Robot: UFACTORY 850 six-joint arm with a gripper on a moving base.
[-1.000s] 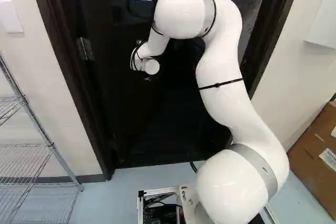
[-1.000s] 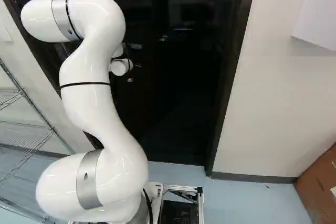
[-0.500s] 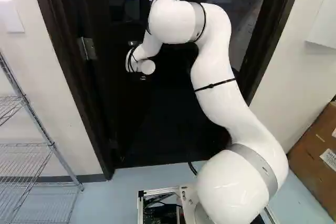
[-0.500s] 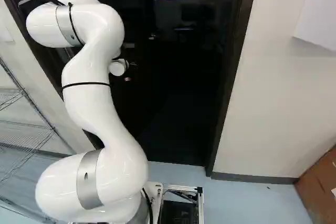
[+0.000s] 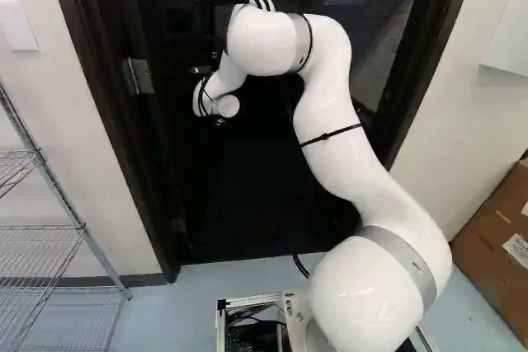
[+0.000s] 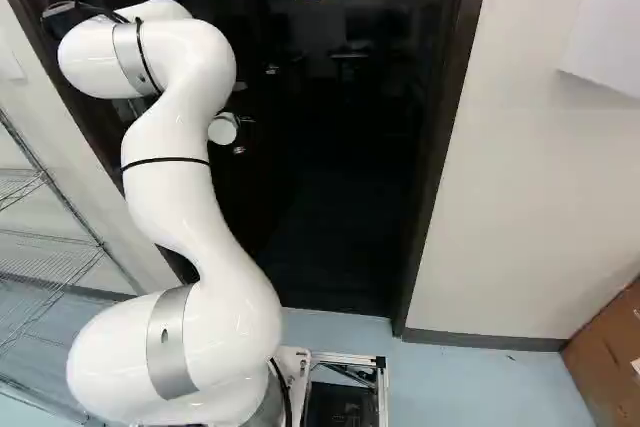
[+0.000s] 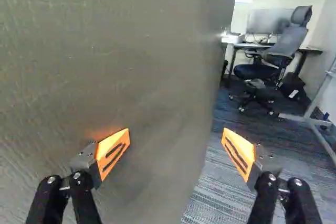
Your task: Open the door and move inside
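The fingers [image 7: 112,152] are spread wide beside the door [image 7: 131,51], which is hung on the left and opened partway. A chair [image 7: 287,41] is seen on the far side, past the door's edge.

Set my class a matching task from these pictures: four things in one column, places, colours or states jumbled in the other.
1. Gripper
2. Wire shelf
3. Box
4. Chair

A. Brown, at the right of both base views
B. At the desk, seen past the door's edge in the wrist view
C. Open
D. At the left of both base views

Pairs: 1-C, 2-D, 3-A, 4-B
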